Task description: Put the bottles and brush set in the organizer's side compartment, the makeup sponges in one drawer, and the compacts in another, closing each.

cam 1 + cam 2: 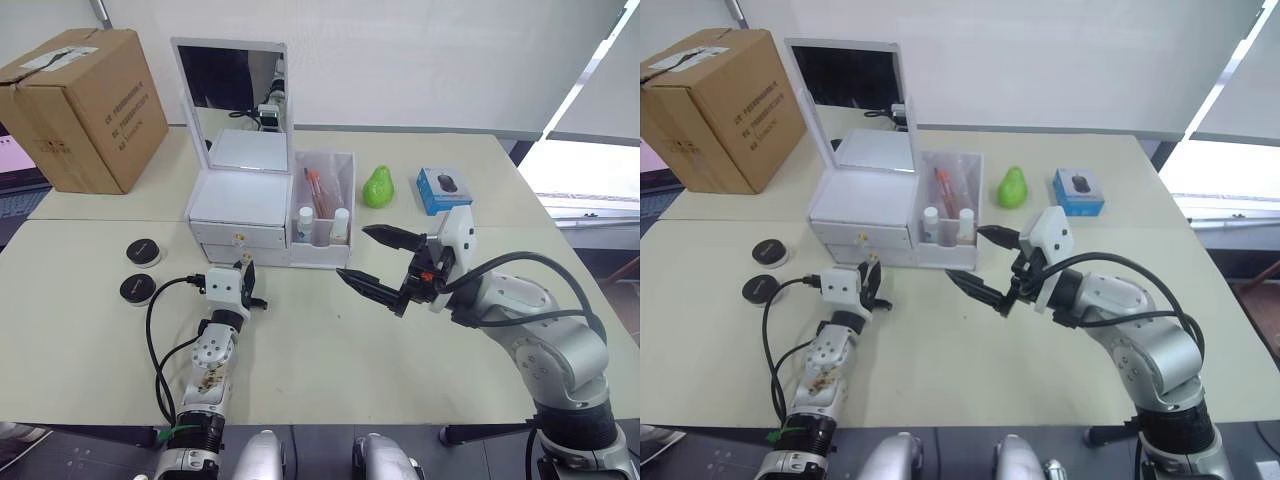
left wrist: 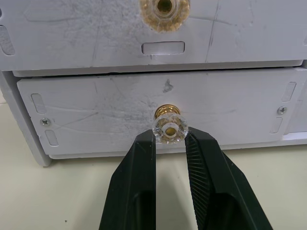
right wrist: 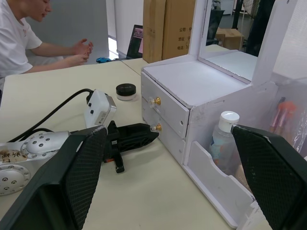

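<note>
Left gripper [image 2: 170,143] pinching lower drawer knob [image 2: 169,128] of white organizer [image 1: 240,205], both drawers flush shut, right gripper [image 1: 377,262] spread wide just before side compartment [image 1: 324,205] holding bottles [image 1: 341,224] and brush set [image 1: 318,192], two compacts [image 1: 140,270] on open table [image 1: 330,350] near its left edge.

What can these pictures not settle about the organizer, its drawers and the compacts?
- Drawer contents: both drawers are shut, fronts hide them, so the sponges' whereabouts are unknown.
- Side compartment: translucent wall blurs the brush set; bottle count uncertain.
- Compacts: lid print too small to read.
</note>
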Tool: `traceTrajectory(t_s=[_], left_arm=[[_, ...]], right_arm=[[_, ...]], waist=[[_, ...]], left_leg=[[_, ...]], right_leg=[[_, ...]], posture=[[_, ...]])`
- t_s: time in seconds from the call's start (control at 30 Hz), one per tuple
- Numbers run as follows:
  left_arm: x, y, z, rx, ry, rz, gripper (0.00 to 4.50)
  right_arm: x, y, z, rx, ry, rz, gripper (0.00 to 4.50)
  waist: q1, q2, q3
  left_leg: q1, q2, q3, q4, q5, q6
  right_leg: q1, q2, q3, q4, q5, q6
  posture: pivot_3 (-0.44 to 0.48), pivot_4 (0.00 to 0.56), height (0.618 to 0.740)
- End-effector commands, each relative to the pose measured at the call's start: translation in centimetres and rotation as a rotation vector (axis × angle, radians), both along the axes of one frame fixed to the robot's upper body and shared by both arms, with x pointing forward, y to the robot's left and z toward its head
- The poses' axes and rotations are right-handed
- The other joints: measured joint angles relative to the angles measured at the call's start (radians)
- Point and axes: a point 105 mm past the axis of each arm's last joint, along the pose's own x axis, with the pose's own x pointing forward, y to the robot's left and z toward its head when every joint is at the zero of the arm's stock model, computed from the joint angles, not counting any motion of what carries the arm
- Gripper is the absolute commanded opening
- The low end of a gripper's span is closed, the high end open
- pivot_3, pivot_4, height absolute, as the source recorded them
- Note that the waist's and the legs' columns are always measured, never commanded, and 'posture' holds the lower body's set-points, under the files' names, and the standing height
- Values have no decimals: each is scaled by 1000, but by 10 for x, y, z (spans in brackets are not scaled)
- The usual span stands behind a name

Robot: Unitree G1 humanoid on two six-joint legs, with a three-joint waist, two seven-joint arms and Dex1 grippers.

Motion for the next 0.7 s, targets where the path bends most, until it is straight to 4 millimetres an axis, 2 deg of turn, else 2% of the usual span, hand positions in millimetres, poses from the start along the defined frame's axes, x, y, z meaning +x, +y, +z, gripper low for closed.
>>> traceTrajectory(t_s=[0.03, 0.17, 0.4, 0.53, 0.7], left_arm=[[-9, -4, 8, 16, -44, -48, 566], [-33, 1, 7, 22, -33, -87, 566], [-94, 18, -5, 51, 70, -106, 566], [-107, 24, -9, 46, 108, -80, 566], [-108, 24, -9, 42, 115, -84, 566]], right_arm=[[-7, 1, 10, 5, -43, 15, 4500], [-6, 0, 7, -6, -37, 13, 4500], [-4, -3, 6, -26, -27, 9, 4500], [-4, -3, 6, -29, -24, 13, 4500], [-4, -4, 6, -34, -23, 13, 4500]], waist=[[-2, 0, 0], [-9, 2, -1], [-10, 6, -1], [-8, 6, -1], [-9, 7, -2]], left_leg=[[0, 0, 0, 0, 0, 0], [0, 0, 0, -1, 0, 0], [0, 1, 2, -2, 0, 0], [-4, 1, 3, -3, -1, -2], [-6, 1, 3, -3, 0, 0]], right_leg=[[0, 0, 0, 0, 0, 0], [0, 0, 0, -2, 0, 0], [-1, -2, 0, -6, -3, -5], [-7, -3, -1, -9, -3, -5], [-9, -2, -1, -9, -2, -5]], posture=[[0, 150, 729], [0, 150, 729], [0, 150, 729], [0, 150, 729], [0, 150, 729]])
